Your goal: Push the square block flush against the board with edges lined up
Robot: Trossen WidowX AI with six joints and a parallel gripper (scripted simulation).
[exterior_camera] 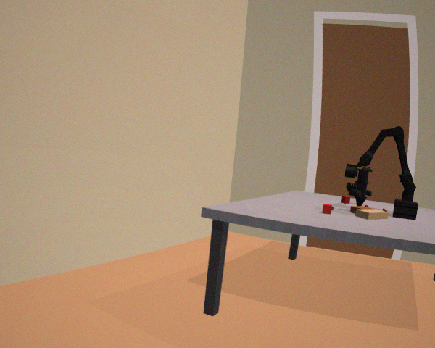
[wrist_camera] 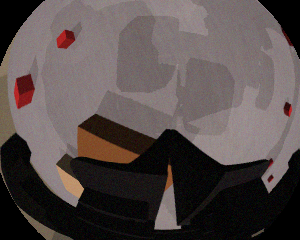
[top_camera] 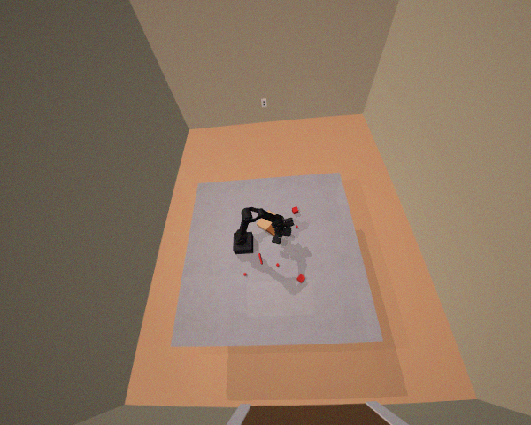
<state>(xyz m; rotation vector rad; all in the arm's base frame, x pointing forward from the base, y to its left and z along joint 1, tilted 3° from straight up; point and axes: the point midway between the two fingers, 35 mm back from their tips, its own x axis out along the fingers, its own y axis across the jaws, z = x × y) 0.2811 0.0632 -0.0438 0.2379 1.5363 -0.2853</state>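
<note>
The brown square block [top_camera: 270, 230] [exterior_camera: 354, 209] [wrist_camera: 102, 142] lies flat on the table. The pale tan board [top_camera: 264, 224] [exterior_camera: 371, 214] [wrist_camera: 70, 181] lies flat beside it, on the side toward the arm base; the arm covers part of it in the top view. The two look very close, but whether their sides touch or any edges are even cannot be told. My gripper [exterior_camera: 359, 205] [wrist_camera: 169, 134] is shut and empty, pointing down at the block's far side in the exterior view. It hides part of the block in the wrist view; contact is unclear.
A red cube [top_camera: 295, 210] [exterior_camera: 326, 208] and a small red piece [top_camera: 296, 227] lie beyond the block from the base. Another red cube [top_camera: 301, 278] [exterior_camera: 345, 199], a red rod [top_camera: 260, 258] and small red pieces [top_camera: 277, 265] [top_camera: 244, 274] lie on the other side.
</note>
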